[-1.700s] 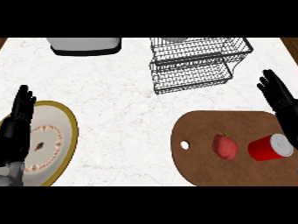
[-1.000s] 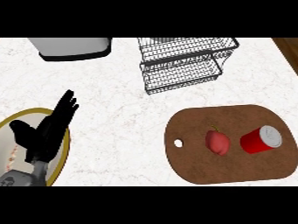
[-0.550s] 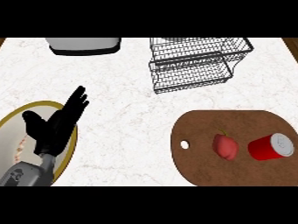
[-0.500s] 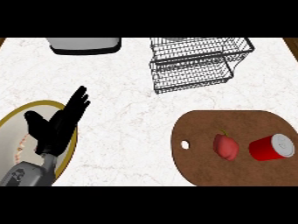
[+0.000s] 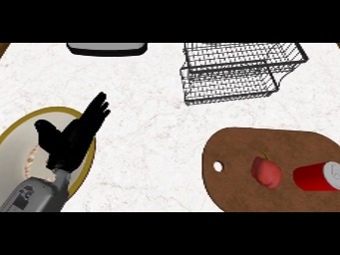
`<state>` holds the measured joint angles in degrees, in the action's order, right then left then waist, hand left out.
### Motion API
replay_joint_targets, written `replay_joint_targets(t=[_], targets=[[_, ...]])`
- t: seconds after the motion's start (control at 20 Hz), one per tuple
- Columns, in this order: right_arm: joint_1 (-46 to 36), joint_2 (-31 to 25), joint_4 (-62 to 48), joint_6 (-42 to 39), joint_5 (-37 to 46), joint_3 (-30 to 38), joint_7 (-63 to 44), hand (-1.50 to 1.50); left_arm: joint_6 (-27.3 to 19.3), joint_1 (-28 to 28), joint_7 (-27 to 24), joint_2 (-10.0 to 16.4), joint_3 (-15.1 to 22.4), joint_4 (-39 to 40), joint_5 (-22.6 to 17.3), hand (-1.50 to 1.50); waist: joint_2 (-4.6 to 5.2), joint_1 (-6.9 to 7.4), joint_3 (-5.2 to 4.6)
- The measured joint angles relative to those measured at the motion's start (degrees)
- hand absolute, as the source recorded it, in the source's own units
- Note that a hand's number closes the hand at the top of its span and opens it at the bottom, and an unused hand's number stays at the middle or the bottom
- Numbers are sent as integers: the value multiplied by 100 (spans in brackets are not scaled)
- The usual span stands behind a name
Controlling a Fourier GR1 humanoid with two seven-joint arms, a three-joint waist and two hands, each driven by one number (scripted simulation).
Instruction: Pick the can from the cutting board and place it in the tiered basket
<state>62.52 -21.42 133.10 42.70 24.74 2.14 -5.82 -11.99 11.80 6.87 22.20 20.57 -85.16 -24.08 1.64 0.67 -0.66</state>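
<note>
In the head view, the red can (image 5: 321, 176) sits at the right end of the cutting board (image 5: 239, 144), just beside a red fruit (image 5: 266, 172). The board reaches the lower edge and nearly the right one, and a wide stretch of counter (image 5: 150, 99) lies between it, the plate (image 5: 10, 164) at the left and the tiered basket (image 5: 239, 69) near the far edge. The left hand (image 5: 69, 142) hangs over the plate's right rim, released and grasping nothing, fingers straight and spread, pointing up and right.

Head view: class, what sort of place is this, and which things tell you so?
Probably a kitchen: a marbled counter bears a wooden cutting board with a red can on it, a wire tiered basket stands behind, and a gold-rimmed plate lies at the left.
</note>
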Motion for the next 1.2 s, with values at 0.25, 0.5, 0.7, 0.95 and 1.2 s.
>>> replay_joint_targets(t=[0.25,0.5,0.7,0.95,1.2], targets=[[50,-9,182,-202,248,-251,-1049,-150,67,85,2,-68,92,-20,63,0,36,206,6],[-31,-147,145,-388,425,-218,-2017,-150,103,203,27,-140,158,60,130,0,70,313,7],[-247,-292,60,-627,717,-235,-2797,-150,154,357,144,-143,105,88,88,0,71,379,12],[-879,-407,-53,-1055,1297,-479,-3791,-150,168,461,237,-203,100,121,88,0,35,405,21],[-1793,-291,-168,-1694,2424,-917,-4816,-150,162,456,235,-255,50,230,109,0,-14,352,31]])
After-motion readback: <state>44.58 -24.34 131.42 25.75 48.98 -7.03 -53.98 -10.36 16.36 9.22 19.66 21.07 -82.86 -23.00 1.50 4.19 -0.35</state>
